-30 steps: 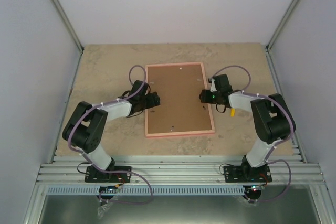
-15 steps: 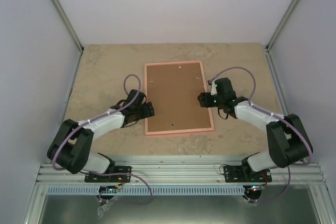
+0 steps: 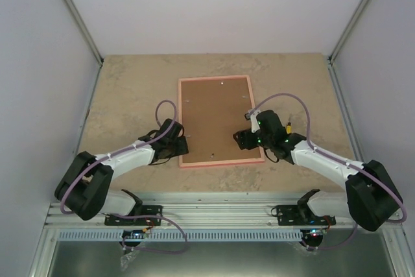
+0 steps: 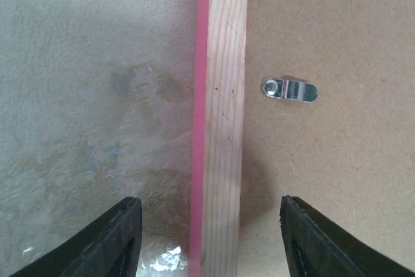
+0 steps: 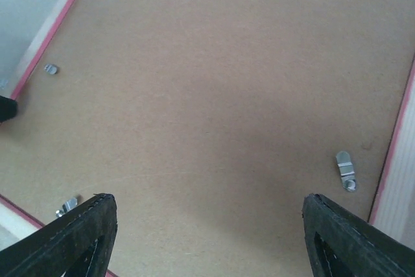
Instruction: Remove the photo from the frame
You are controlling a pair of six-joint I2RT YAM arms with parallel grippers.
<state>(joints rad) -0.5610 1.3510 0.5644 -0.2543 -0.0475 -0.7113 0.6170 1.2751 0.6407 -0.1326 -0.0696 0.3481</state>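
Note:
The pink frame point(image 3: 221, 162) lies face down on the table, its brown board back point(image 3: 217, 118) up. The photo is hidden under the board. My left gripper point(image 3: 181, 146) is open and straddles the frame's left rail point(image 4: 222, 121); a metal turn clip point(image 4: 289, 89) sits on the board just beyond it. My right gripper point(image 3: 241, 139) is open and empty, low over the board's near right part point(image 5: 214, 95). In the right wrist view, small metal clips show at the right edge point(image 5: 346, 170), at the lower left point(image 5: 68, 205) and at the upper left point(image 5: 50, 68).
The frame lies on a beige stone-pattern table point(image 3: 130, 89) enclosed by white walls. A metal rail point(image 3: 220, 215) with the arm bases runs along the near edge. Cables loop over both arms.
Both arms have stretched out nearer. The left gripper slid down along the frame's left rail. The right gripper moved from the right rail inward over the board's near right corner.

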